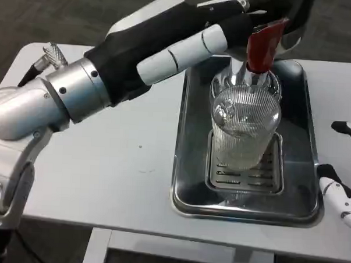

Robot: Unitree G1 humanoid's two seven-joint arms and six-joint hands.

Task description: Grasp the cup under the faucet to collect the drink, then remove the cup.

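Two hands flank the upright cup (244, 130); the right hand (341, 184), fingers apart and empty, lies nearer, just right of the tray (188, 167); the left hand (226, 29) reaches the tap (262, 45), its grip unclear.

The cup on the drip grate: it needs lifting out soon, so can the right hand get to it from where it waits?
Probably yes. The right hand rests at the tray's right edge, apart from the cup, with bare tray between them. The left hand is up at the red faucet lever, above the cup.
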